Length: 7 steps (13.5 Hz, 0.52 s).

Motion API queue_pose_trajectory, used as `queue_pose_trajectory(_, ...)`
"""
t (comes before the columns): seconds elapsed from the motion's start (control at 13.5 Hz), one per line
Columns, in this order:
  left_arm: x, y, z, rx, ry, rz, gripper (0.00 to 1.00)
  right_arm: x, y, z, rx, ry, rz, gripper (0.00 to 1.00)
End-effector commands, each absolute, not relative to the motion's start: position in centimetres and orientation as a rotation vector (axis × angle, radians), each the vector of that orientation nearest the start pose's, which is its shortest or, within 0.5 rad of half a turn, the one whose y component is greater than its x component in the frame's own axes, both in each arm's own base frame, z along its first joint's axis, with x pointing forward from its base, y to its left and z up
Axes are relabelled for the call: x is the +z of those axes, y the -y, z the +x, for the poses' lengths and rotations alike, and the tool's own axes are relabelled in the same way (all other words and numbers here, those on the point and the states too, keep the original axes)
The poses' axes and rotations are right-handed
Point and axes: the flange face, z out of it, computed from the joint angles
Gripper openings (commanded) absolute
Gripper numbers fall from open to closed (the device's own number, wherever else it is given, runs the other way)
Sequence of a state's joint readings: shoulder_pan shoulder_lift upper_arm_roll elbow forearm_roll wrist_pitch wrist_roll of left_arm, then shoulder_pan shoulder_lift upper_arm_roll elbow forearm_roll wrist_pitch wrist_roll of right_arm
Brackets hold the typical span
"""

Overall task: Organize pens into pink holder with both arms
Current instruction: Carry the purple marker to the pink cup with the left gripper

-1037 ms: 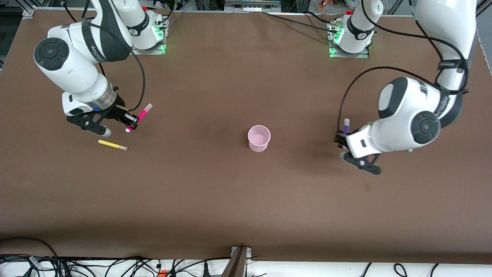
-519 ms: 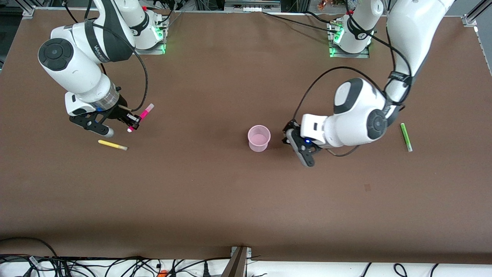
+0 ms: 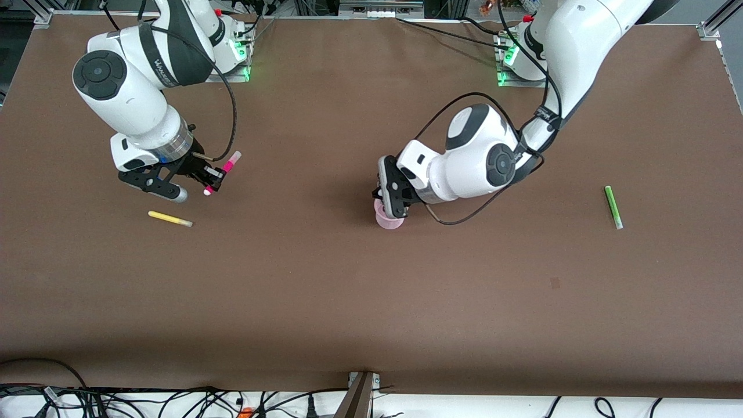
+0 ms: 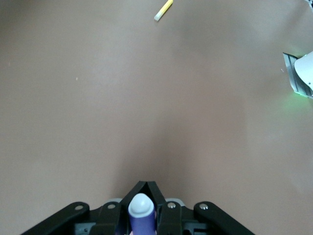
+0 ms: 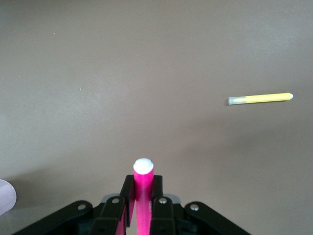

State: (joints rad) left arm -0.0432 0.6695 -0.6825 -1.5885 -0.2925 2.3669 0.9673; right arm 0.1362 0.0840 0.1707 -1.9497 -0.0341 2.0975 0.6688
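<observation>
Delivery is underway: my left tool (image 3: 390, 200) is pinching the short purple marker pen (image 4: 141, 215) over the small translucent pink plastic cup (image 3: 388, 220) at mid-desk, having swung in from beside it. Next I'm needing to release it. My right tool (image 3: 212, 181) is gripping the magenta-pink marker (image 3: 222, 172) above the desk, near the yellow pen (image 3: 169, 219).

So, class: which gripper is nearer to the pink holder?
Left. The left gripper, shut on the purple pen, hangs over the holder. The right gripper, holding the pink pen, is far off toward the right arm's end.
</observation>
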Motion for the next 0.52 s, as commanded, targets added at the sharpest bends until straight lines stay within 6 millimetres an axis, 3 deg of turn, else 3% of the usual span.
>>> queue_pose_trajectory(0.0,32.4,41.4,59.3,0.512,1.644,1.905,0.00,44.8,-17.4,55.9,-0.108,-0.556,-3.092,0.00)
queue_pose_trajectory(0.22,31.7,41.6,59.2,0.526,1.664,1.895,0.00,44.6,-17.2,56.0,-0.104,-0.561,-3.092,0.00)
queue_pose_trajectory(0.3,31.5,41.7,59.1,0.523,1.653,1.896,0.45,44.6,-17.2,56.0,-0.104,-0.561,-3.092,0.00)
queue_pose_trajectory(0.37,31.1,41.7,59.0,0.517,1.656,1.894,0.99,44.6,-17.2,56.0,-0.105,-0.560,-3.094,0.00)
queue_pose_trajectory(0.44,31.2,41.7,58.9,0.509,1.660,1.891,1.00,44.6,-17.2,56.0,-0.105,-0.560,-3.094,0.00)
